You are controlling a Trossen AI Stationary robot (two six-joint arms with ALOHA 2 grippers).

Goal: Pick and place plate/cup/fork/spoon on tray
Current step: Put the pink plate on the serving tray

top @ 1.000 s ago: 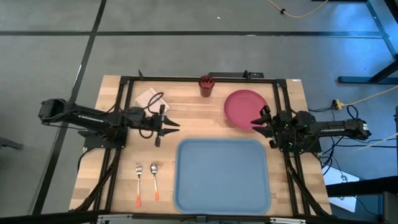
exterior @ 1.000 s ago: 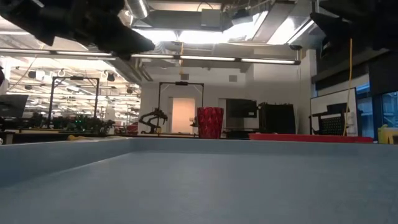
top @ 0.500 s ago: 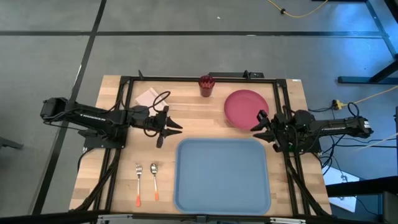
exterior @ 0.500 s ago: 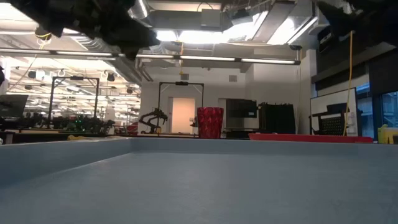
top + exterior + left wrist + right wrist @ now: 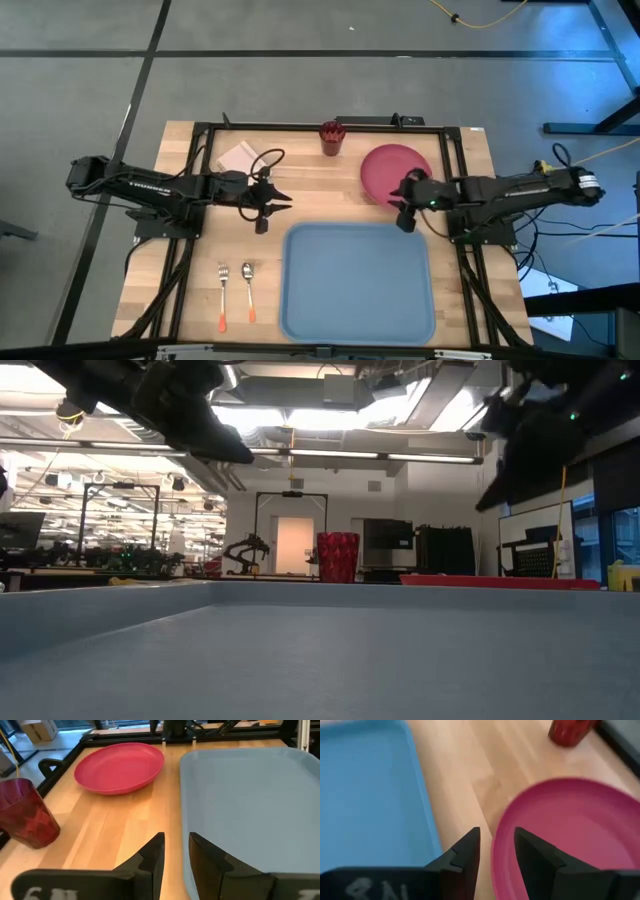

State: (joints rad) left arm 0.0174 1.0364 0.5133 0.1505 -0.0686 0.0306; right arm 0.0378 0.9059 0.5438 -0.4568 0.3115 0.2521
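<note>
High view, tray (image 5: 358, 282): large light-blue rectangle with rounded corners and a raised rim, lower centre of the frame on the wooden desk (image 5: 300, 180); nothing lies in it.
Plate (image 5: 388, 170): round, flat, pinkish-red, right of centre, just above the tray's upper right corner.
Cup (image 5: 331, 138): small, dark red, round, upper centre near the desk's top edge, left of the plate.
Fork (image 5: 222, 296): silver tines, orange handle, lower left of the frame, left of the tray.
Spoon (image 5: 248, 292): silver round bowl, orange handle, just right of the fork and parallel to it.
Left hand (image 5: 268, 205): left of centre, above the tray's upper left corner; fingers slightly parted, holding nothing.
Right hand (image 5: 400, 205): at the plate's lower edge, by the tray's upper right corner; in the right wrist view the plate's rim runs between its fingers, which stand a little apart and grip nothing.
White pad (image 5: 238, 156): upper left, beside the left arm.
</note>
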